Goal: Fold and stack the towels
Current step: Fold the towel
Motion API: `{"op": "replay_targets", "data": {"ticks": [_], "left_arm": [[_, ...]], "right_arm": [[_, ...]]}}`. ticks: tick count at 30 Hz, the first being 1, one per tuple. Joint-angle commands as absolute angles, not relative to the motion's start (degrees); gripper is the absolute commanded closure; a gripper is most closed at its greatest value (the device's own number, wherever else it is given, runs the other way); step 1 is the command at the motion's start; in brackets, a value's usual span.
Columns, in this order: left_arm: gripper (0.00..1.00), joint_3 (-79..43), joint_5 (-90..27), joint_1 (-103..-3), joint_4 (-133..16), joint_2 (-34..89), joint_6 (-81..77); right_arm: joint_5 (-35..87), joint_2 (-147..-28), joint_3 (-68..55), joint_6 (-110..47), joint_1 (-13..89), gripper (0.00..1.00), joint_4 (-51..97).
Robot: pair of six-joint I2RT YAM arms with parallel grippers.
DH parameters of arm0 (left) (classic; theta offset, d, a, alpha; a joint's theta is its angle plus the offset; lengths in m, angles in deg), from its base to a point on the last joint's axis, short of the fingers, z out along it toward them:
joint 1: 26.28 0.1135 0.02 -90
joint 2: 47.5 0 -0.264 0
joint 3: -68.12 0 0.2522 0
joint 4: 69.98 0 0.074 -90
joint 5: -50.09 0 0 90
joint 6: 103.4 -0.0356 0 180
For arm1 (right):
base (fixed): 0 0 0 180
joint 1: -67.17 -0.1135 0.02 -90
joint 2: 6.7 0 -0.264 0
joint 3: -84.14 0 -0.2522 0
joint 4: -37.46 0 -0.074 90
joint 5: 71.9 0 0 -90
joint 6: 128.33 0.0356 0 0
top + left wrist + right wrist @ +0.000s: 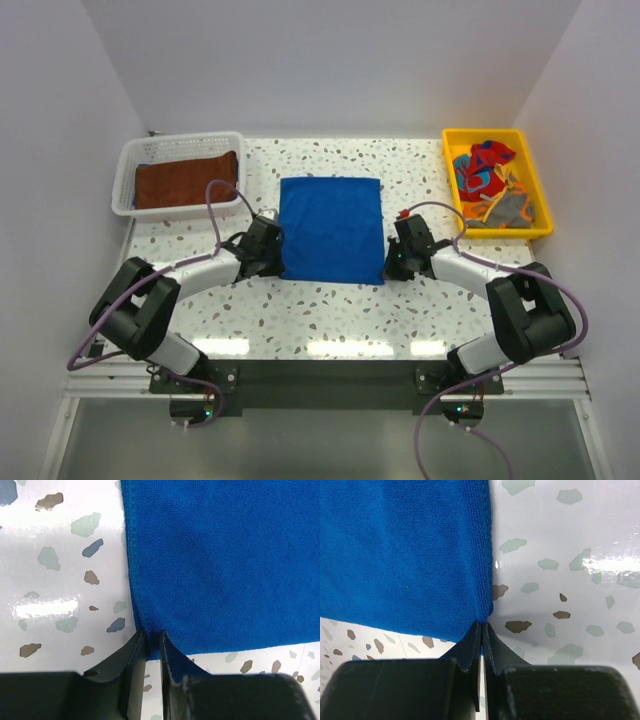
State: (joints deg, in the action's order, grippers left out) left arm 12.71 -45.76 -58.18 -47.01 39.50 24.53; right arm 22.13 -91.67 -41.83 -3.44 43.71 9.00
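While a royal blue towel (pixel 331 230) lies spread flat in the middle of a speckled white desk (pixel 330 320), two robot arms reach in from the near edge, one to each of its near corners. The right gripper (pixel 482 626) has its black fingers (pixel 470 647) pressed together on the near right corner, with a thin sliver of blue cloth showing between them. The left gripper (pixel 151 636) sits at the near left corner, its fingers (pixel 131 655) narrowly apart with blue cloth in the gap; whether they truly pinch it cannot be told. At the far left, a folded rust-brown towel (pixel 186 185) lies in a white basket (pixel 180 140). At the far right, crumpled patterned towels (pixel 487 172) sit in a yellow tray (pixel 545 215). The step appears to be the first fold, with the near edge carried over to the far edge. To do it well, the left grip likely needs firming first. Both corners should then rise together and level, travel straight away from the bases, and land squarely on the far corners so the hems line up without twist or wrinkle.
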Motion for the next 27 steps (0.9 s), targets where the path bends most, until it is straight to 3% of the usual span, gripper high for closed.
{"op": "replay_targets", "data": {"ticks": [1, 10, 20, 27], "left_arm": [[0.79, 9.89, -47.73, -57.92, -45.68, 37.67, 23.69], [0.99, 8.04, -48.01, -57.92, -43.47, 35.73, 23.08], [1.0, 2.08, -48.79, -57.57, -40.93, 36.52, 21.77], [1.0, -12.42, -47.3, -51.7, -38.12, 42.14, 17.89]], "right_arm": [[20.92, -89.76, -39.83, -4.49, 43.62, 1.0, 7.44], [19.42, -88.18, -37.63, -5.72, 43.53, 1.0, 4.8], [17.93, -88.79, -30.7, -7.83, 43.7, 1.0, -0.37], [14.41, -95.98, -11.46, -10.56, 46.77, 1.0, -3.63]]}}
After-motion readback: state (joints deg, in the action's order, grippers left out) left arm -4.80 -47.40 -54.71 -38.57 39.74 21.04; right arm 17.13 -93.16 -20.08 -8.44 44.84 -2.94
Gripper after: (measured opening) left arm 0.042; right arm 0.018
